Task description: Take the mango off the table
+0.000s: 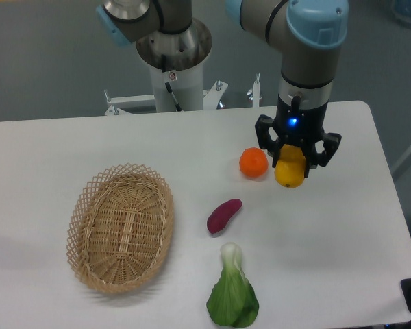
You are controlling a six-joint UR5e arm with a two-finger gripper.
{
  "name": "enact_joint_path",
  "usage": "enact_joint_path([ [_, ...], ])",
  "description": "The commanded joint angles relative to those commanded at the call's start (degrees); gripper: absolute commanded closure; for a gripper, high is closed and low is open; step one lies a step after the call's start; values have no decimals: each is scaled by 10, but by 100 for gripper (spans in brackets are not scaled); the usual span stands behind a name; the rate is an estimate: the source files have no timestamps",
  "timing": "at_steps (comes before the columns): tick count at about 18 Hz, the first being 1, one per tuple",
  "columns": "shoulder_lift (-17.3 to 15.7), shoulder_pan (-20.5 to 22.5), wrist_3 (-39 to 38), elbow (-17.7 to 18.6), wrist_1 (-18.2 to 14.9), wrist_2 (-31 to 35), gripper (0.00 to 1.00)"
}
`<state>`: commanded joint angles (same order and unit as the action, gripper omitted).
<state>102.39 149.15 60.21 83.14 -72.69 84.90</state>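
Observation:
The mango (290, 172) is a yellow-orange fruit at the right of the white table (342, 240). Only its lower part shows below the gripper body. My gripper (296, 159) is right over it, with a dark finger on each side of the fruit. The fingers look closed against it. The mango hangs well above the table.
A round orange fruit (253, 163) sits just left of the mango in the picture, but well below the gripper. A purple sweet potato (223, 215) lies in front of it. A green bok choy (232, 293) lies near the front edge. A wicker basket (122, 227) stands at the left.

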Motion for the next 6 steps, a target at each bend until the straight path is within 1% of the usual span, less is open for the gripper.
enact_joint_path([
  [6, -1, 0, -1, -2, -1, 0, 54],
])
